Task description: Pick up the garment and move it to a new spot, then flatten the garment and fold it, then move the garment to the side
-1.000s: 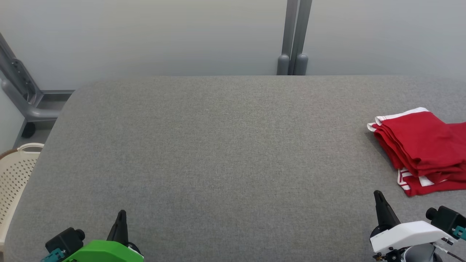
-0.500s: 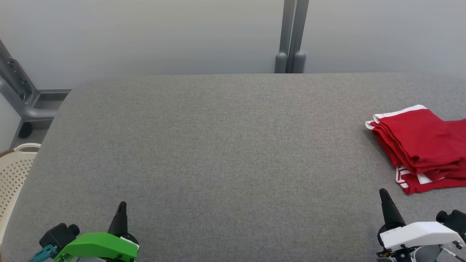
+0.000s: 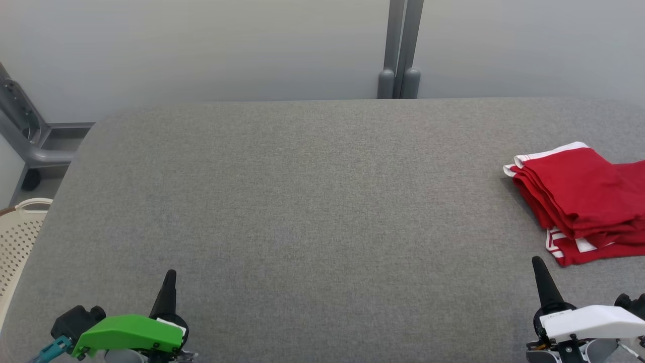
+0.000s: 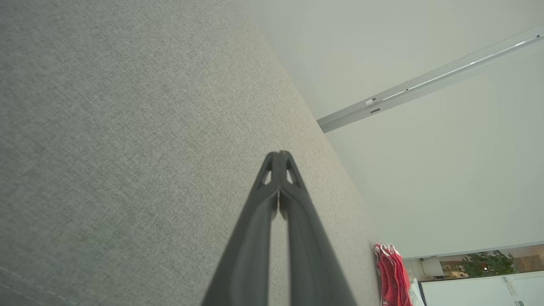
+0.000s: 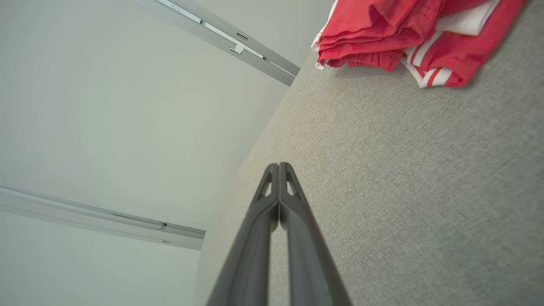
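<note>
Grey fabric table (image 3: 302, 201) before pale wall (image 3: 201, 45)

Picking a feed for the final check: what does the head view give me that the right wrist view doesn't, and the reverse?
Head view adds: the shut left tool at lower left, and the pale basket off the left end of the table. Right wrist view adds: a close look at the right tool with its fingers pressed together, and a long rail on the wall. Shared: the folded red garment lying on the grey table, clear of the right tool.
</note>
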Robot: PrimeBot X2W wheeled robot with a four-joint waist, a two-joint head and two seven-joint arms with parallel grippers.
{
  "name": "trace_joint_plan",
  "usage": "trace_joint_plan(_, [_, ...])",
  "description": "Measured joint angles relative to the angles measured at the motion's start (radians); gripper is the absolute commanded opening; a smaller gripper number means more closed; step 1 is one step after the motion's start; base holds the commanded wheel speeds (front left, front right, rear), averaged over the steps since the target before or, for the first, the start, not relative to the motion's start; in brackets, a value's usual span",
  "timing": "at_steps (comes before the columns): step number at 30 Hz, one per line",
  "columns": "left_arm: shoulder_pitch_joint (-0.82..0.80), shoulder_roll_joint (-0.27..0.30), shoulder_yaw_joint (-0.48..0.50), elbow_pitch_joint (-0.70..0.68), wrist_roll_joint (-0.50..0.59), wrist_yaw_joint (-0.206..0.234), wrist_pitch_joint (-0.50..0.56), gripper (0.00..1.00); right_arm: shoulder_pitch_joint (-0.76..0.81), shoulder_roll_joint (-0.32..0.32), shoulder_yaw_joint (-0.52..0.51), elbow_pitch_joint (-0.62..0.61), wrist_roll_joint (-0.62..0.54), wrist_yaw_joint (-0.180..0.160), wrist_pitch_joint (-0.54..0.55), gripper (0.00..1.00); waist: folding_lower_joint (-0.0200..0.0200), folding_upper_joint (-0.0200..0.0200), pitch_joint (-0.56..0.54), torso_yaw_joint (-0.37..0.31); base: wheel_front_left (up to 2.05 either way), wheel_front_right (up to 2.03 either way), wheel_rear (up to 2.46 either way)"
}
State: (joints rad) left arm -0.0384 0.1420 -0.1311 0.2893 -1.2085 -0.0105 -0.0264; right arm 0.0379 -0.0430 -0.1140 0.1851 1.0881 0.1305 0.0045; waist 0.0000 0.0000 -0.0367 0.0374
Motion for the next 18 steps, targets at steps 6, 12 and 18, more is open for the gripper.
trace_joint_plan(6, [-0.008, -0.009, 0.017, -0.005, -0.046, -0.013, 0.017, 0.00, 0.003, 0.000, -0.006, -0.012, 0.060, 0.000, 0.010, 0.00, 0.0000, 0.0000, 0.003, -0.003, 0.00, 0.00, 0.00])
trace_joint_plan(12, [-0.016, -0.020, 0.034, -0.010, -0.092, -0.025, 0.035, 0.00, 0.005, -0.001, -0.012, -0.025, 0.116, 0.000, 0.018, 0.00, 0.0000, 0.0000, 0.006, -0.006, 0.00, 0.00, 0.00])
trace_joint_plan(18, [-0.020, -0.030, 0.051, -0.015, -0.128, -0.035, 0.050, 0.00, 0.010, -0.001, -0.019, -0.035, 0.170, 0.000, 0.026, 0.00, 0.0000, 0.0000, 0.010, -0.010, 0.00, 0.00, 0.00])
